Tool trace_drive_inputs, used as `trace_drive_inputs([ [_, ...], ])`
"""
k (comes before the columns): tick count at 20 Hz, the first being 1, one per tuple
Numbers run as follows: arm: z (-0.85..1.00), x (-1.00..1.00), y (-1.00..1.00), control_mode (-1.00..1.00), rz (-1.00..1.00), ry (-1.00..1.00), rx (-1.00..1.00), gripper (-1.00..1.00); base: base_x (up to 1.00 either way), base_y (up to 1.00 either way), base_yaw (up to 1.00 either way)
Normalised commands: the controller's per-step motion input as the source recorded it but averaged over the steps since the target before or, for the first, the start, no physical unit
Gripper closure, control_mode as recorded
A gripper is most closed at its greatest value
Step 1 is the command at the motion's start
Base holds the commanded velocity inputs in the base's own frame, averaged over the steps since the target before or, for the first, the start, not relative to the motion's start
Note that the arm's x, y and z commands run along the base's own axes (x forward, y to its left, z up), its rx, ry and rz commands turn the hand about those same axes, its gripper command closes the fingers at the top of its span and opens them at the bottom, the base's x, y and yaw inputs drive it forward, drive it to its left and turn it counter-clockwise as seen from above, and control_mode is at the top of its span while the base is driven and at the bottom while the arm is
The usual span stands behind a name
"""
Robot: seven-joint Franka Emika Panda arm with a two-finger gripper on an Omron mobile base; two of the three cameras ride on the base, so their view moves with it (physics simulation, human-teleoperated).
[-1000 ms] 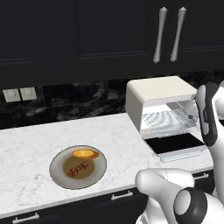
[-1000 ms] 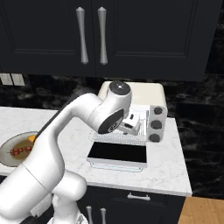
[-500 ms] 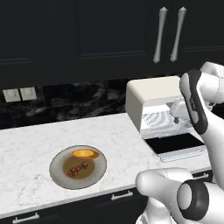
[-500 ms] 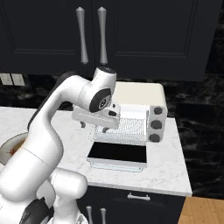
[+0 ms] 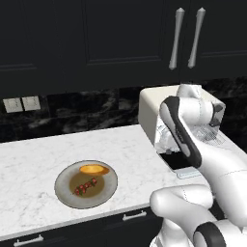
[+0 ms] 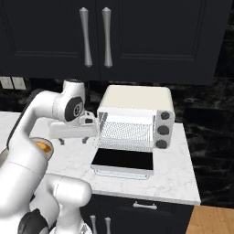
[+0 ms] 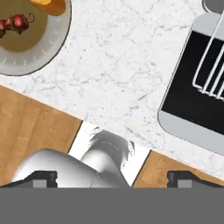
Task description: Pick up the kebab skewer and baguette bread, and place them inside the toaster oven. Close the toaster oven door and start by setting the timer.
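White two-finger gripper (image 6: 72,138), fingers spread wide and empty, hovered above the marble tabletop (image 5: 43,159) between grey plate (image 5: 63,193) and open cream-white toaster oven (image 6: 137,103).

The arm hides much of the toaster oven (image 5: 153,103) and its door (image 5: 174,161).

Glossy white rounded arm segments, dark grey joint rings and caps, and small dark fingers (image 6: 85,140).
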Motion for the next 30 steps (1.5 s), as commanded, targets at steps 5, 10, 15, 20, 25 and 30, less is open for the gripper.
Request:
trace_drive_inputs([
  [5,-0.45,0.11,0.40,-1.00,0.09,0.00,-0.02,-1.00,0.00,0.00,0.00],
  [10,-0.16,0.22,0.52,-1.00,0.08,0.00,0.00,-1.00,0.00,0.00,0.00],
  [15,-0.02,0.09,0.54,-1.00,0.23,0.00,0.00,-1.00,0.00,0.00,0.00],
  [20,-0.19,0.09,0.50,-1.00,0.19,0.00,-0.01,-1.00,0.00,0.00,0.00],
  [25,-0.21,0.28,0.51,-1.00,0.08,0.00,-0.01,-1.00,0.00,0.00,0.00],
  [30,-0.14,0.37,0.54,-1.00,0.11,-0.02,-0.04,-1.00,0.00,0.00,0.00],
])
